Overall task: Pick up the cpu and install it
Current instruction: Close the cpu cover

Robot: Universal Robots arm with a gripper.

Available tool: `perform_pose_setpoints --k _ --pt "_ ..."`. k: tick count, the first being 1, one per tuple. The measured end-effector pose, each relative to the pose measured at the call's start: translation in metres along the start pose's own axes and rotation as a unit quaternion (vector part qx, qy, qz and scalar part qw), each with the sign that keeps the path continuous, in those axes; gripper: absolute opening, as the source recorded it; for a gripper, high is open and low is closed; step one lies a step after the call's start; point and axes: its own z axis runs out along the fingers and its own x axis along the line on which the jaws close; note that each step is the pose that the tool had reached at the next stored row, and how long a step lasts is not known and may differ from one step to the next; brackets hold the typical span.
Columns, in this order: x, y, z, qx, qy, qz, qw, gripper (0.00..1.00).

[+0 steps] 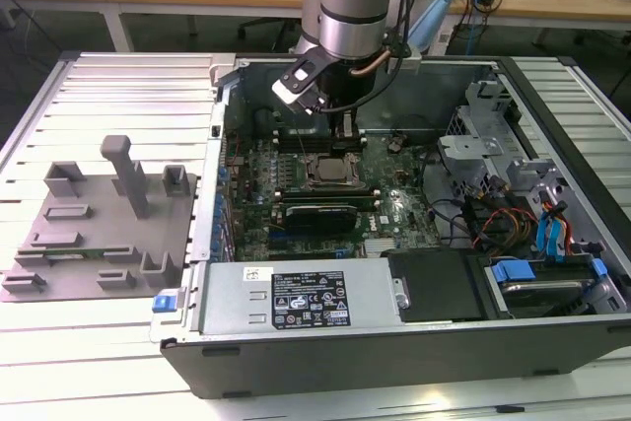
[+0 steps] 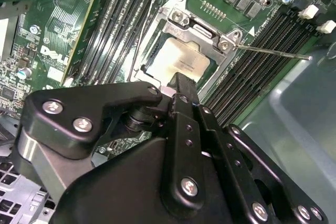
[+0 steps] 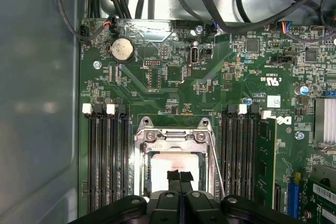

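- In the exterior view my arm hangs in the upper middle of the frame, over the open computer case (image 1: 394, 342). The gripper (image 1: 345, 130) reaches down to the green motherboard (image 1: 325, 194).
- The cpu (image 2: 178, 61) lies flat inside the metal-framed socket (image 2: 202, 27). Its pale top shows within the frame in both wrist views.
- In the first wrist view the gripper's two tips (image 3: 180, 176) sit pinched together with only a thin seam between them. They are narrow and hold nothing that I can see, directly above the chip's near edge.
- I cannot tell whether the tips touch the chip or hover just over it.
- Risk one: if the chip is not fully square in its seat, any push from the closed tips could tilt it. I judge that could bend the contacts beneath.
- Risk two: the thin lever rod (image 2: 273, 52) stands out beside the socket and looks unlatched. A sideways drift of the arm could snag it.
- Risk three: the memory slots (image 3: 105, 161) flank the socket closely, so a crooked move could scrape them.
- The grey tray (image 1: 99, 234) sits at the exterior view's left, well apart from the arm.
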Motion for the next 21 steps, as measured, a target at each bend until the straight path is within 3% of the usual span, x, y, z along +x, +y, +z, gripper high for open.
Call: perform_pose_setpoints --k 3,7,8,9,10,11,13,15,17,18,20,21 --pt "0.0 0.0 0.0 -0.0001 0.0 -0.003 1.0 0.11" --pt "0.0 0.0 0.0005 -0.0018 0.0003 -0.063 0.998 0.11" --pt "0.0 0.0 0.0006 -0.0021 0.0004 -0.074 0.9972 0.11" --pt "0.0 0.0 0.0008 -0.0029 0.0006 -0.1 0.995 0.11" --pt "0.0 0.0 0.0009 -0.0032 0.0007 -0.114 0.9935 0.11" --pt "0.0001 0.0 0.001 -0.0038 0.0008 -0.133 0.9911 0.11" --pt "0.0001 0.0 0.0012 -0.0054 0.0011 -0.187 0.9823 0.11" --pt "0.0 0.0 0.0012 -0.0059 0.0012 -0.205 0.9787 0.11" --pt "0.0001 0.0 0.0013 -0.0065 0.0013 -0.228 0.9736 0.11" --pt "0.0001 0.0 0.0013 -0.007 0.0014 -0.247 0.9691 0.11" --pt "0.0001 0.0 0.0014 -0.0076 0.0015 -0.267 0.9636 0.11" --pt "0.0001 0.0 0.0014 -0.0083 0.0016 -0.29 0.9569 0.11"
